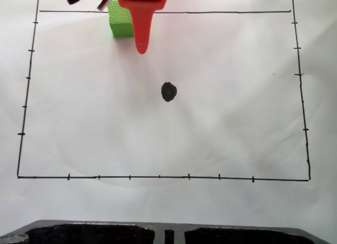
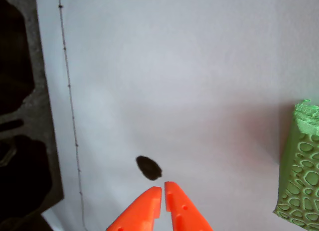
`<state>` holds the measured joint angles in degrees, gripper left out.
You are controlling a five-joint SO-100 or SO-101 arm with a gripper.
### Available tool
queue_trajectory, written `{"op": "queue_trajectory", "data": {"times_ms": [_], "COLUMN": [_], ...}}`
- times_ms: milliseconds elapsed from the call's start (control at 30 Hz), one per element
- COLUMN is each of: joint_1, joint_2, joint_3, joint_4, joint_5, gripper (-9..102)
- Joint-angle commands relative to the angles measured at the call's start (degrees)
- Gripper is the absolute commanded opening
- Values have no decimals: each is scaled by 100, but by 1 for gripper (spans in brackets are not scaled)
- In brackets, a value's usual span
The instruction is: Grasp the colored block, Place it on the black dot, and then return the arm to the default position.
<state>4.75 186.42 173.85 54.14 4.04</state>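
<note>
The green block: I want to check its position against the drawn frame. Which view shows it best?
The fixed view. There the green block sits at the frame's top line, beside the orange gripper and apart from the black dot. The wrist view catches just its textured side at the right edge.

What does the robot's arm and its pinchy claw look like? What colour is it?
The arm is bright orange plastic. In the fixed view its long finger narrows to a rounded tip, like a carrot. Beside it sit a small black part and a red-and-white bit, perhaps wires. In the wrist view the gripper is two smooth orange fingers shaped like pointed wedges, with tiny round dimples.
</note>
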Motion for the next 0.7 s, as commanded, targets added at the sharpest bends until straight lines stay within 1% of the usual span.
{"op": "queue_trajectory", "data": {"times_ms": [0, 433, 667], "joint_1": [-35, -114, -158], "joint_2": [88, 88, 18], "joint_3": [-26, -35, -185], "joint_4": [-44, -35, 44], "joint_5": [-53, -158, -809], "gripper": [0, 0, 0]}}
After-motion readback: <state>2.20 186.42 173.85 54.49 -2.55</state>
